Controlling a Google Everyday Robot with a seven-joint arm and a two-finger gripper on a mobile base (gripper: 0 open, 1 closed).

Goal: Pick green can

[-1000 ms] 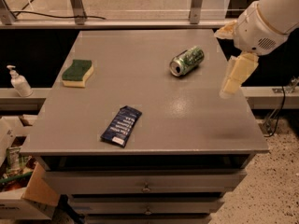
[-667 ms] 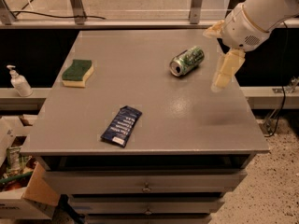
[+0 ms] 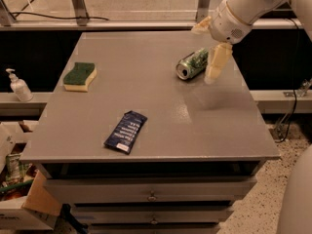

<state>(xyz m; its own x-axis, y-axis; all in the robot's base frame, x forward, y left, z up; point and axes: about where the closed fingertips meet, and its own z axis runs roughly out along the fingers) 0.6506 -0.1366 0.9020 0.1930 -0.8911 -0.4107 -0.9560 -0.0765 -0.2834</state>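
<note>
Seen on my remote feed, the green can (image 3: 191, 64) lies on its side on the right rear part of the grey table (image 3: 146, 96). Its shiny silver end is turned toward the front left, and its green and white printed body points back and right. My gripper (image 3: 202, 56) hangs at the can's far end with its fingers spread. I cannot tell if they straddle it.

the grey rectangular tabletop (image 3: 161, 106) carries a yellow foam sponge with a green scouring top (image 3: 80, 76) toward 10 o'clock and a flat dark blue foil packet with white print (image 3: 126, 131) toward 7 o'clock, the two well apart. off the tabletop at 9 o'clock, a white plastic pump bottle (image 3: 18, 86) stands upright on a ledge. the end effector (image 3: 210, 44) hovers at 2 o'clock, fingers spread.
</note>
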